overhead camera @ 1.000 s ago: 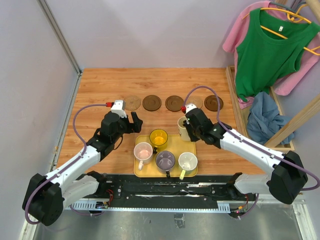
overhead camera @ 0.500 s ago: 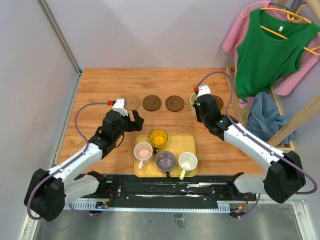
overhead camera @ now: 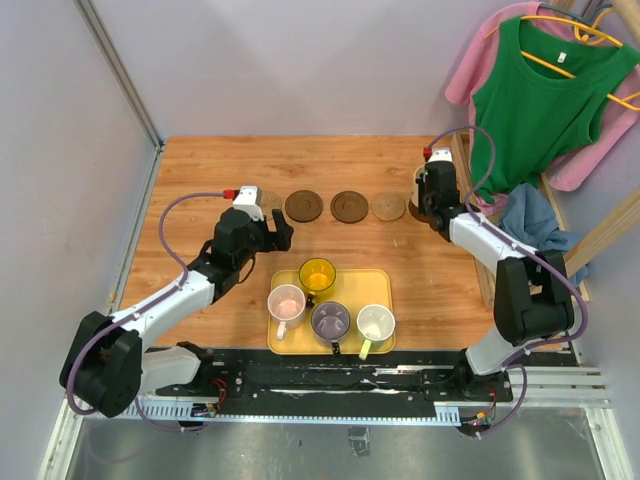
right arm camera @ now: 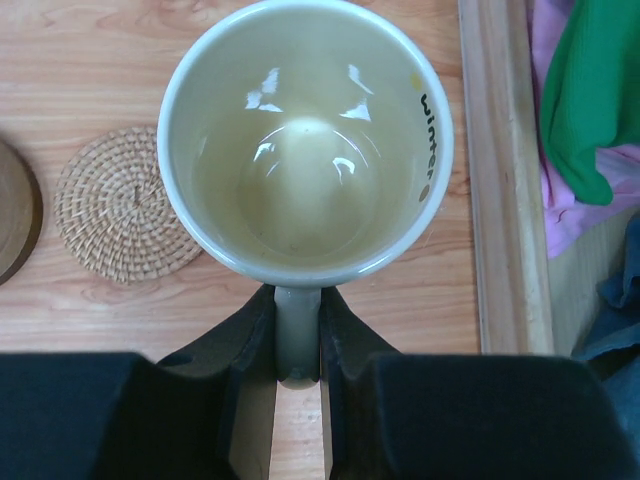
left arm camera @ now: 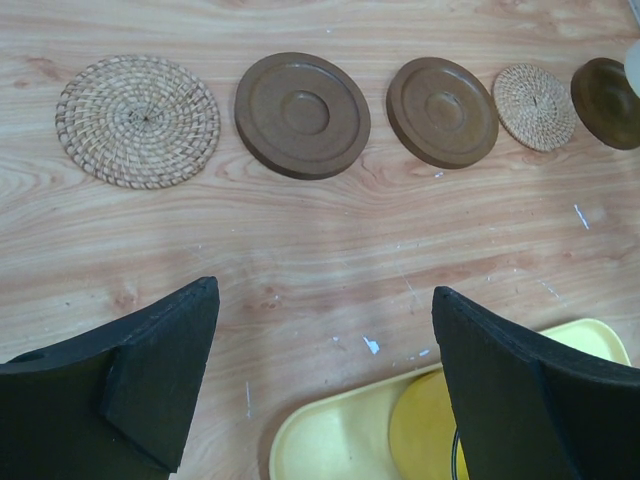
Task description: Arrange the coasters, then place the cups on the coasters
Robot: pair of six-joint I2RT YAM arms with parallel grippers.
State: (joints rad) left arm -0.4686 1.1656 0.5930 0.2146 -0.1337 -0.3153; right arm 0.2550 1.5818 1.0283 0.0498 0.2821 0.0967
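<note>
Pinching the cream cup (right arm camera: 305, 140) by its handle, the right gripper (right arm camera: 297, 310) has it at the right end of the coaster row; only the wrist cam shows that grip. The left gripper (left arm camera: 325, 300) is spread wide with nothing in it, facing all five coasters (left arm camera: 442, 111). The other four cups (overhead camera: 331, 320) sit on the yellow tray (overhead camera: 350, 285).

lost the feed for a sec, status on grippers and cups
Left gripper open, empty, near the tray. Right gripper shut on cream cup handle, at right end of coaster row. Four cups on tray. Nothing blocking in view.
</note>
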